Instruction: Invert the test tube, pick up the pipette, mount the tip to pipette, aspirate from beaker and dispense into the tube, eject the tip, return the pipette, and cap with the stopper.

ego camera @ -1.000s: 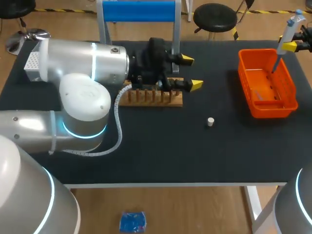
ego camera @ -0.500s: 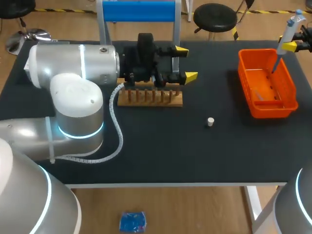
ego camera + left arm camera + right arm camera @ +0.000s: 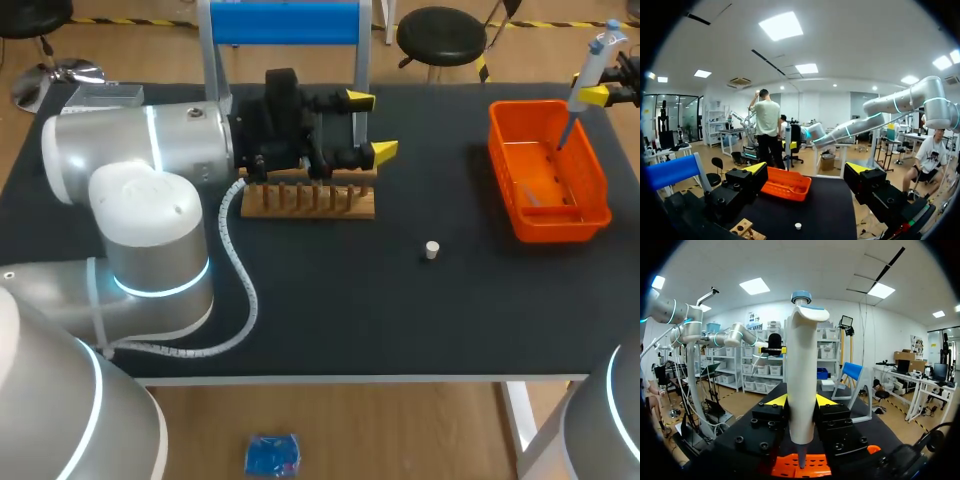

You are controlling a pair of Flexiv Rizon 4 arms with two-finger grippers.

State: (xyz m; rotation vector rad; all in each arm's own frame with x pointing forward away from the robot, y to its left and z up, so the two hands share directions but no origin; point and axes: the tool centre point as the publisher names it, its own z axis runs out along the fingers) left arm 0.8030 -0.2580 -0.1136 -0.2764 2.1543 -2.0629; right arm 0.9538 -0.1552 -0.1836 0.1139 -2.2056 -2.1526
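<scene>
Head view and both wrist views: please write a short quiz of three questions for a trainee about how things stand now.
1. Fill the gap: the fingers of the left gripper, near the wooden rack, are ___ (open or shut).
2. True or false: the right gripper is shut on the pipette.
3. Where is the white stopper?
A: between the left gripper's fingers.
B: on the table, apart from the rack and from the orange basket.
C: in a hole of the rack.

Key: 1 open; 2 true; 3 B.
</scene>
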